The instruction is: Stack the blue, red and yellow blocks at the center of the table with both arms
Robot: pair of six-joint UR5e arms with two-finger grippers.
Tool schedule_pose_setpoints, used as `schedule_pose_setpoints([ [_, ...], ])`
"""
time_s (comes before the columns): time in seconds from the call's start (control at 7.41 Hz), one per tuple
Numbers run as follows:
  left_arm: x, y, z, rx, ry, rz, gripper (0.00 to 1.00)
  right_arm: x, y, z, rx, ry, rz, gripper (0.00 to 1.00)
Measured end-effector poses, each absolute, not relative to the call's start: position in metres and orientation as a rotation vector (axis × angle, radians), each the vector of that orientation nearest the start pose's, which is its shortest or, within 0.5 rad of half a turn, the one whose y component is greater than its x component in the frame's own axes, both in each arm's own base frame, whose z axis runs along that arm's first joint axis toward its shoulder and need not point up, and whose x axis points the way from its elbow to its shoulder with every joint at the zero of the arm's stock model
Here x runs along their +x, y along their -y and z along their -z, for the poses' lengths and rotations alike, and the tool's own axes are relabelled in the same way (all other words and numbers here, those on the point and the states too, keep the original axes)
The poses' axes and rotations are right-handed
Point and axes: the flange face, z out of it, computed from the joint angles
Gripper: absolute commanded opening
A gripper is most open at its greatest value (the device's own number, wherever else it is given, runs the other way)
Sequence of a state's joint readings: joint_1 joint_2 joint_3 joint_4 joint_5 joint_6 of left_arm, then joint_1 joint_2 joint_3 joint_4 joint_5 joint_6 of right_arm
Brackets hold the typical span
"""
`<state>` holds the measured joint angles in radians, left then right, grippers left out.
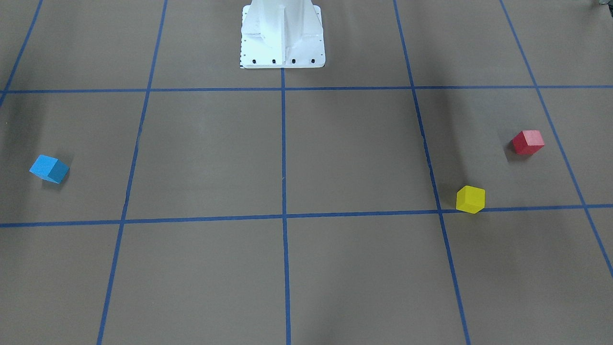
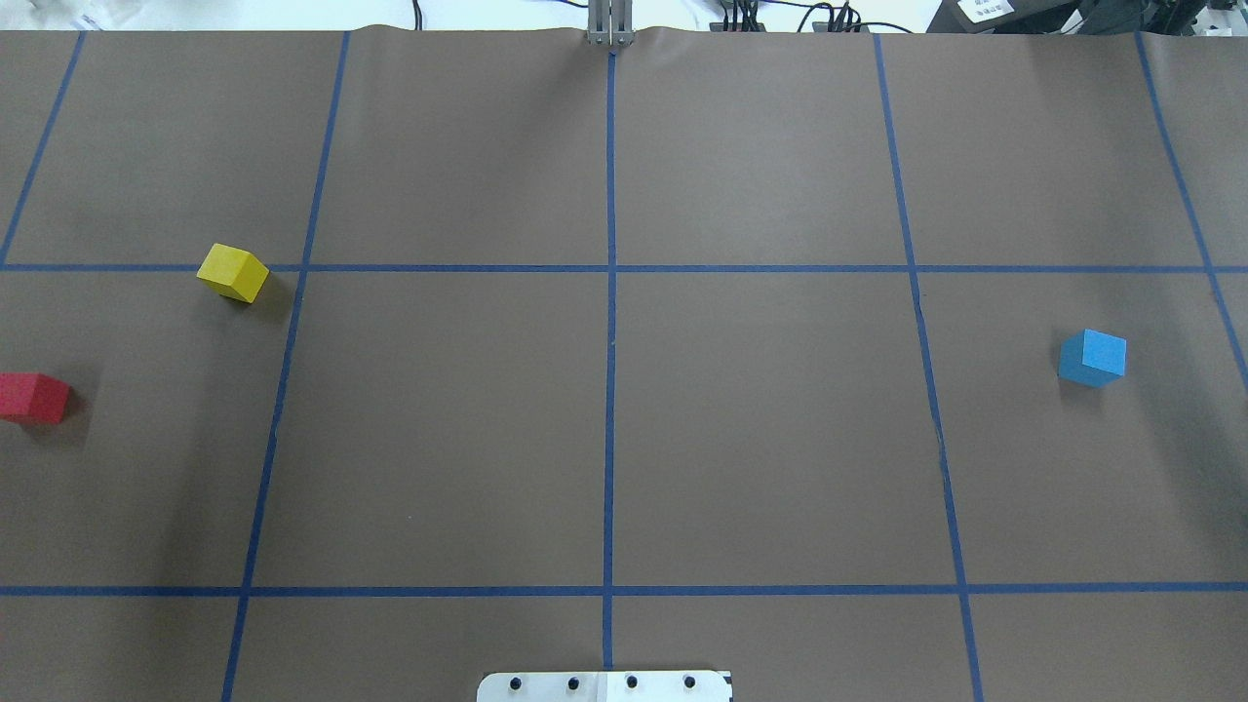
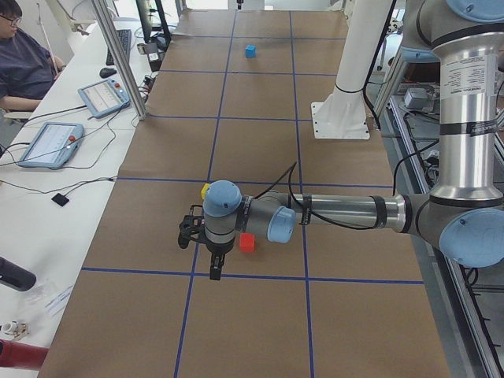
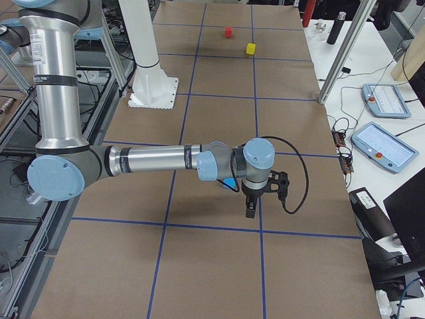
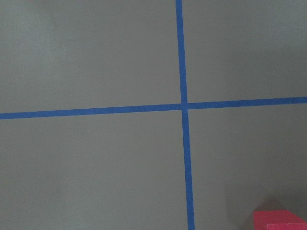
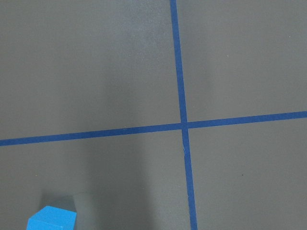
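Observation:
The blue block [image 2: 1092,357] sits alone at the table's right side; it also shows in the front view [image 1: 49,168] and the right wrist view [image 6: 52,219]. The red block [image 2: 32,397] lies at the far left edge, with the yellow block [image 2: 233,272] a little beyond it; the red one's corner shows in the left wrist view [image 5: 280,221]. My left gripper [image 3: 214,272] hangs above the table just outboard of the red block [image 3: 247,242]. My right gripper [image 4: 251,211] hangs just outboard of the blue block [image 4: 229,184]. Both are open.
The robot's white base [image 1: 282,33] stands at the table's near middle edge. Blue tape lines grid the brown table [image 2: 760,419]. A side bench with teach pendants [image 3: 51,144] and a seated operator [image 3: 20,55] lies along the far side.

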<state>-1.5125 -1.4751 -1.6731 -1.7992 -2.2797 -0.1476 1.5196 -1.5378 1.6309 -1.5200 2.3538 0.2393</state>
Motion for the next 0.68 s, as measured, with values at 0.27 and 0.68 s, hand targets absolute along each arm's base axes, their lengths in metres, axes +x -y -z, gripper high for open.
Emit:
schedule_pose_setpoints([
  [0.27, -0.041, 0.468, -0.633, 0.138, -0.728, 0.007, 1.0, 0.037, 0.514, -0.606, 0.026, 0.794, -0.12, 1.0],
  [0.68, -0.037, 0.468, -0.625, 0.138, -0.781, -0.004, 1.0, 0.031, 0.515, -0.587, 0.068, 0.801, -0.096, 1.0],
])
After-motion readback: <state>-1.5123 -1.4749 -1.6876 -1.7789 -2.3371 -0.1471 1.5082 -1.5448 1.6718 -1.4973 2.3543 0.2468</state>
